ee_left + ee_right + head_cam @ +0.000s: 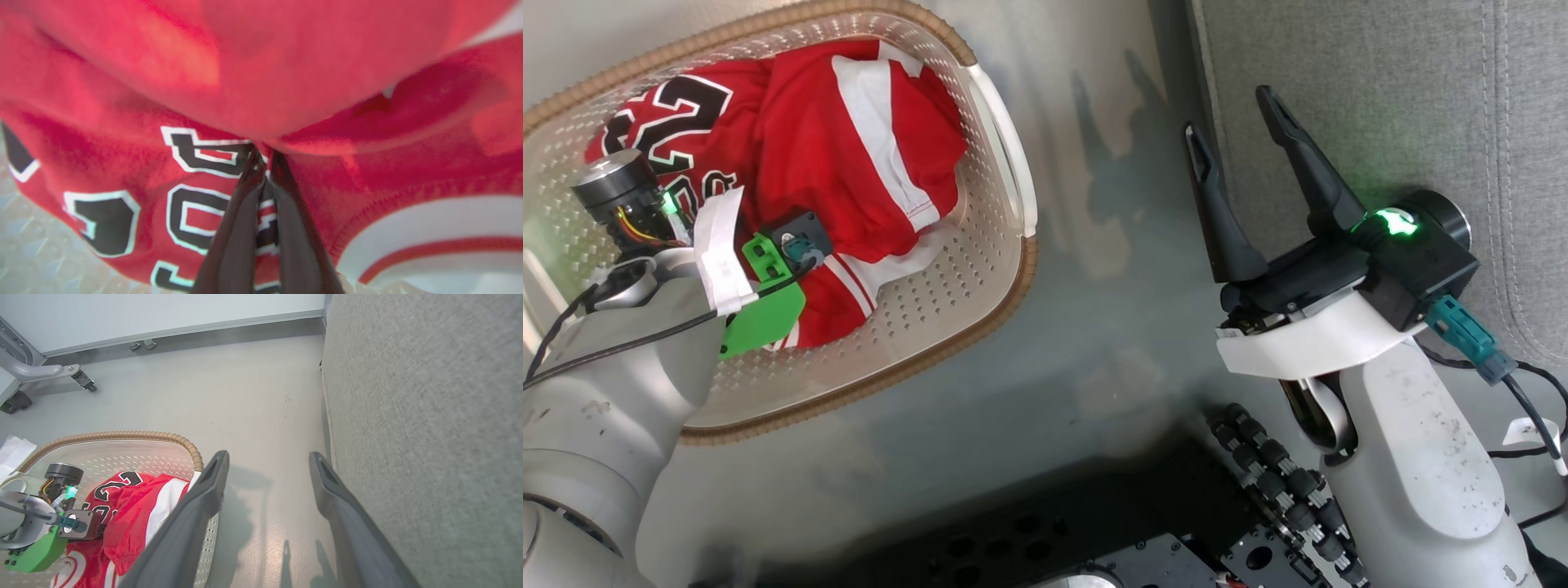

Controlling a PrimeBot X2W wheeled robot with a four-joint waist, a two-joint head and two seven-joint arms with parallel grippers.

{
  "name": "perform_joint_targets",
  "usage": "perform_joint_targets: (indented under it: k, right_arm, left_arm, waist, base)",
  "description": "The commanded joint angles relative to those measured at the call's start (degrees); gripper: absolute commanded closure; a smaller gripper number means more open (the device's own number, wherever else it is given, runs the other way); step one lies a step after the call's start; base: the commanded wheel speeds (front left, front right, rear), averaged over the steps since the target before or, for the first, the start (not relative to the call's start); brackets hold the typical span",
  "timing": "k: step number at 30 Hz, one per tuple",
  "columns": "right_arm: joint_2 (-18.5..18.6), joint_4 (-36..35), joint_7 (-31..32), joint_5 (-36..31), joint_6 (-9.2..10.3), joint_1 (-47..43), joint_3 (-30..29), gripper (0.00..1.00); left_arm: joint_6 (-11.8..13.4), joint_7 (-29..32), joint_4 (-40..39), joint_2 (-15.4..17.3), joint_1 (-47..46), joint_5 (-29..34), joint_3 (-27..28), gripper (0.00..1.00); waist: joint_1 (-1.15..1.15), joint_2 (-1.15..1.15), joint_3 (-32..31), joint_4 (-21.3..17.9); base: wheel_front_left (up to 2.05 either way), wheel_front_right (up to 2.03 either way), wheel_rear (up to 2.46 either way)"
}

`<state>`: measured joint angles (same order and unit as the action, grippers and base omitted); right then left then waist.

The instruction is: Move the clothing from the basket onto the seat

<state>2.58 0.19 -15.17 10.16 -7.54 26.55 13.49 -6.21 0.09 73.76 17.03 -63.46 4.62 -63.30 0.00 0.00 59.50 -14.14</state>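
Note:
In the cream basket on the floor lie the red jersey, its black-and-white digits showing, and the red shorts with a white stripe, draped partly over it. My left gripper reaches down into the basket. Its fingers stand almost together, tips pinched into the red fabric where the shorts overlap the jersey lettering. My right gripper hovers open and empty over the floor, between the basket and the grey seat. From the right wrist, the seat runs along the right side.
Grey floor separates the basket from the seat. My dark base sits at the bottom of the head view. A wheeled metal leg and a wall skirting stand beyond the basket, with something white beside its rim.

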Motion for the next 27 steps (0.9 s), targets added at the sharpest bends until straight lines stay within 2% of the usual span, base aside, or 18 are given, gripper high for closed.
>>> perform_joint_targets:
  k: [1,7,13,21,27]
  right_arm:
    - [0.6,0.8,0.0,0.5,0.10,0.8,-0.7,0.00]
    - [0.5,1.4,0.0,0.5,0.11,0.2,-0.3,0.00]
    - [0.4,2.3,0.0,-0.1,0.10,-2.5,-0.9,0.00]
    - [0.4,4.7,0.0,-0.6,0.09,-7.8,0.1,0.00]
    - [0.5,6.2,0.0,-0.8,0.10,-12.8,0.3,0.00]
  left_arm:
    - [0.1,-0.4,0.1,-0.1,0.1,-0.6,0.3,1.00]
    - [0.3,-2.0,0.1,-1.3,3.4,-3.2,1.3,1.00]
    - [0.1,-6.0,0.0,-3.6,7.7,-6.9,3.3,1.00]
    - [0.4,-10.7,0.0,-6.0,16.5,-11.5,5.6,1.00]
    - [1.3,-14.1,-0.6,-7.9,23.1,-18.6,11.2,1.00]
  waist:
    - [0.00,0.00,-0.8,0.2]
    - [0.00,0.00,-5.7,0.7]
    - [0.00,0.00,-13.2,2.2]
    - [0.00,0.00,-26.9,3.9]
    - [0.00,0.00,-36.9,4.9]
  base:
    - [0.00,0.00,0.00]
    - [0.00,0.00,0.00]
    - [0.00,0.00,0.00]
    - [0.00,0.00,0.00]
    - [0.00,0.00,0.00]
